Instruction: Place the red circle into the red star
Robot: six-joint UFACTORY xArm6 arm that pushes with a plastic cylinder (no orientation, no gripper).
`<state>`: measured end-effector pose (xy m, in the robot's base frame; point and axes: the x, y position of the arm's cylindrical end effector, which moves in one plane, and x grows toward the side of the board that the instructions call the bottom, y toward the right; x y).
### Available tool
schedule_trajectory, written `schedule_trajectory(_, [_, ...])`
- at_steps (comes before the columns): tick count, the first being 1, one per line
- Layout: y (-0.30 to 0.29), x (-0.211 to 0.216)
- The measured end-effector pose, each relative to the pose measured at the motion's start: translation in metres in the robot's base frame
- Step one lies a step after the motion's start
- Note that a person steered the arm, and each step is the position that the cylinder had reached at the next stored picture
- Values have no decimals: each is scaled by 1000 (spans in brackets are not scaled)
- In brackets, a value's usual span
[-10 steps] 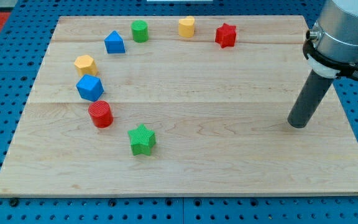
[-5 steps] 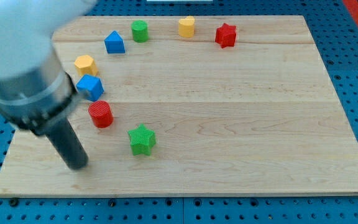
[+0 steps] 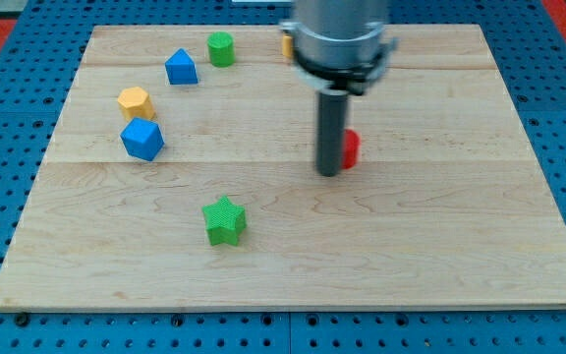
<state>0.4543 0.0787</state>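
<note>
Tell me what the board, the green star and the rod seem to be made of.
The board looks like pale, unvarnished wood: grain lines and plank seams show. The green star is probably plastic, perhaps 3D-printed, since its sides look finely ridged and matte. The rod ending in my tip, which sits against the left of a red block, looks dark and matte; whether rubber, plastic or metal is unclear.

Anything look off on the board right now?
Nothing is damaged or tipped. My tip sits against a red block mid-board, mostly hidden behind the rod, shape unclear. The red star is not visible; the arm covers the board's top where the yellow block peeks out.
</note>
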Motion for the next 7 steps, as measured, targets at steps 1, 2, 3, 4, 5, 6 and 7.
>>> schedule_trajectory(1, [48, -5])
schedule_trajectory(2, [32, -78])
schedule_trajectory(3, [72, -44])
schedule_trajectory(4, [12, -37])
schedule_trajectory(5, [-14, -90])
schedule_trajectory(6, [-9, -112])
schedule_trajectory(7, [-62, -96])
